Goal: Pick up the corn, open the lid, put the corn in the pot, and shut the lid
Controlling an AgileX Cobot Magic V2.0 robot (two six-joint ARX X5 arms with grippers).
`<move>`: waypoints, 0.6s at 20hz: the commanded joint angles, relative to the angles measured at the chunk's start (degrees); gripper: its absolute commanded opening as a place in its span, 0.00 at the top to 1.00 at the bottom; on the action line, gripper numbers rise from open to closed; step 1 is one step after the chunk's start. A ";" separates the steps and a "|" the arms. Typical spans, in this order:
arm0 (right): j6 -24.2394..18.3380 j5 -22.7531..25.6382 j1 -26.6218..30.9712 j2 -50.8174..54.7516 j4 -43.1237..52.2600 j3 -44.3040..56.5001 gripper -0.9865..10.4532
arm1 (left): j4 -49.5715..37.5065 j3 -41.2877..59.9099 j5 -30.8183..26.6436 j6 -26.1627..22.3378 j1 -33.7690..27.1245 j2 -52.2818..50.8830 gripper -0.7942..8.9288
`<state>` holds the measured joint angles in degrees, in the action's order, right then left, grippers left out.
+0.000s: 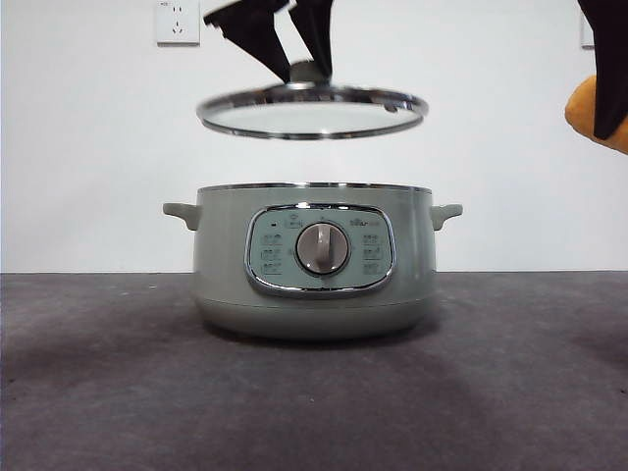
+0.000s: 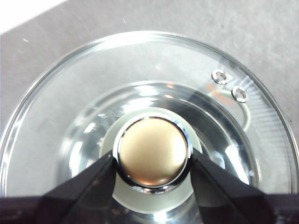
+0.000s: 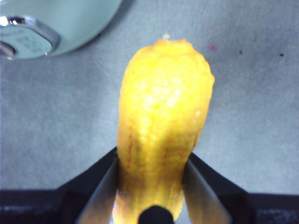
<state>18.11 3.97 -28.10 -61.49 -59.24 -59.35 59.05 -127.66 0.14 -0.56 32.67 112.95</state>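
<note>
The pale green pot [image 1: 314, 265] stands uncovered in the middle of the table, its dial facing me. Well above its rim hangs the glass lid [image 1: 312, 110], held level by my left gripper [image 1: 294, 54], which is shut on the lid's knob [image 2: 153, 153]. Through the glass of the lid [image 2: 70, 107] the grey table shows below. At the right edge of the front view, high above the table, my right gripper [image 1: 606, 59] is shut on the yellow-orange corn [image 1: 589, 110]. The corn [image 3: 161, 121] juts out from between the right gripper [image 3: 149, 186], with the pot [image 3: 56, 23] off to one side below.
A white wall with a socket [image 1: 178, 22] stands behind the grey table [image 1: 118, 392]. The pot's side handles [image 1: 181, 213] stick out left and right.
</note>
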 commanded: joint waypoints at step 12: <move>0.37 -9.38 -0.09 -18.47 7.15 -20.74 0.92 | -0.85 -0.37 -0.17 -3.87 -12.24 -7.50 0.93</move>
<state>18.39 -5.19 -28.10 -79.31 -52.31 -79.61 59.94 -127.66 -0.05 -3.31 20.58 106.69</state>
